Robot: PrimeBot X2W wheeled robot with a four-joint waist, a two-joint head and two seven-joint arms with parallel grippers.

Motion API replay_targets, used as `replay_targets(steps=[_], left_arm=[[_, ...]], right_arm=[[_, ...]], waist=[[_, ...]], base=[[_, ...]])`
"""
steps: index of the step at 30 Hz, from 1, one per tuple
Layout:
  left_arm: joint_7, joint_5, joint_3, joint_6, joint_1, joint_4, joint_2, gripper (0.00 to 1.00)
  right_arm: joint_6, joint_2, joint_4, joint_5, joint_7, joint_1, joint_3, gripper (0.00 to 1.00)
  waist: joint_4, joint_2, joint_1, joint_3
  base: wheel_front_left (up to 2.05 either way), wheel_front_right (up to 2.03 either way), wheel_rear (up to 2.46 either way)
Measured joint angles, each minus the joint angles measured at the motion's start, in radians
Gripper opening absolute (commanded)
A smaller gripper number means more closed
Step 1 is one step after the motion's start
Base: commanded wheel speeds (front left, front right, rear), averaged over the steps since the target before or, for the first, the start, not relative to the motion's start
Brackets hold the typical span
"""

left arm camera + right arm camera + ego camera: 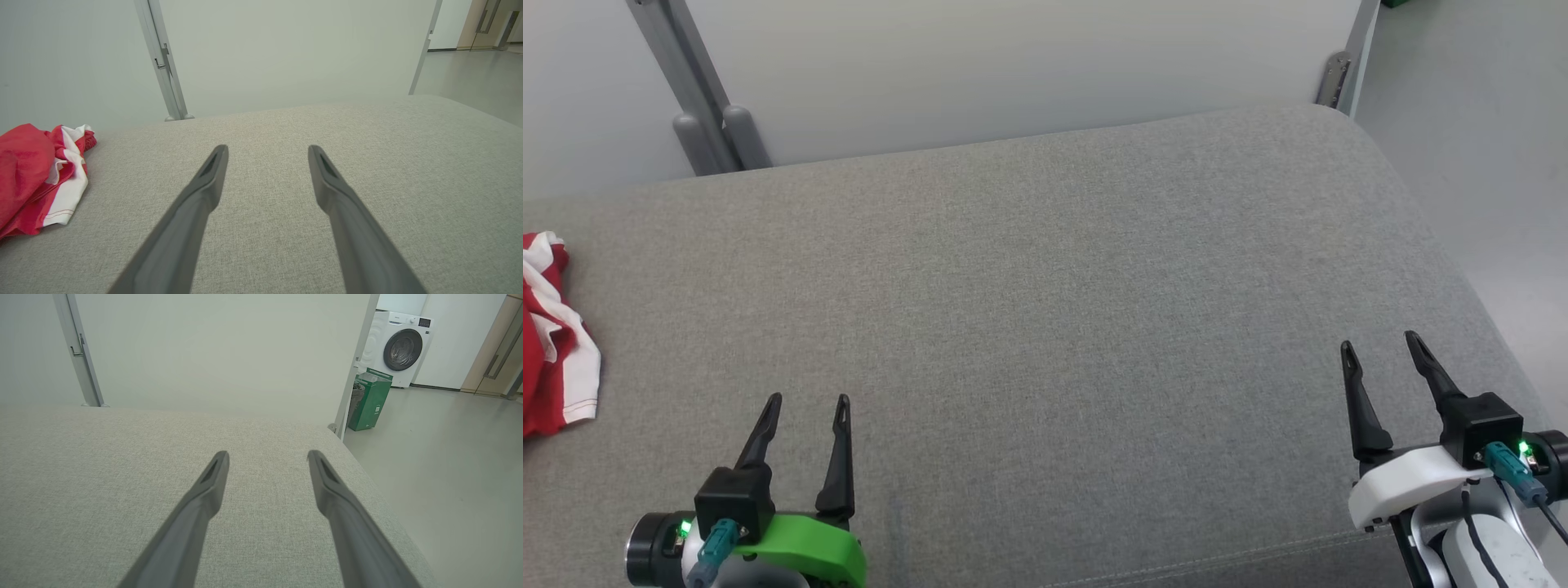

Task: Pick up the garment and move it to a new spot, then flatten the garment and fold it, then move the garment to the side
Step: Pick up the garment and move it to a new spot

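The garment (556, 343) lies bunched on the grey cushion (1045, 286), far left.

Head camera looks down on cushion (1045, 310). Wrist cameras sit low, facing far partition (286, 53). Head and left wrist share the garment (556, 335).

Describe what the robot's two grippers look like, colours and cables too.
Both have two long, dark, tapering fingers on a black block with a teal plug and a small green light. The left gripper sits on a bright green bracket; the right gripper on a white one, with black cables trailing behind it.
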Motion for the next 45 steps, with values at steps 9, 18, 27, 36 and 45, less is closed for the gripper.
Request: replay_targets(steps=[9,18,27,36,45], left_arm=[[0.000,0.012,-0.002,-0.012,0.000,0.002,-0.002,1.00],[0.000,0.028,0.007,-0.013,-0.001,0.012,-0.006,1.00],[-0.003,0.035,0.027,-0.013,-0.001,0.018,-0.009,1.00],[-0.003,0.035,0.038,-0.013,-0.001,0.025,-0.012,1.00],[-0.003,0.035,0.074,-0.012,-0.001,0.013,-0.016,1.00]], right_arm=[[0.000,-0.004,-0.005,0.000,0.000,0.001,-0.017,1.00],[0.006,-0.004,-0.016,-0.007,0.000,0.000,-0.013,1.00],[0.022,0.005,-0.020,-0.009,0.000,-0.002,0.000,1.00],[0.036,0.013,-0.020,-0.018,0.000,-0.011,0.011,1.00],[0.047,0.020,-0.014,-0.036,0.000,-0.029,0.034,1.00]], waist=[[0.012,0.0000,0.0000,0.005],[0.080,0.0000,0.0000,0.010],[0.182,0.0000,0.0000,0.011],[0.299,-0.0001,0.0000,0.010],[0.377,0.0000,0.0000,0.019]], base=[[0.00,0.00,0.00],[0.00,0.00,0.00],[0.00,0.00,0.00],[0.00,0.00,0.00],[0.00,0.00,0.00]])
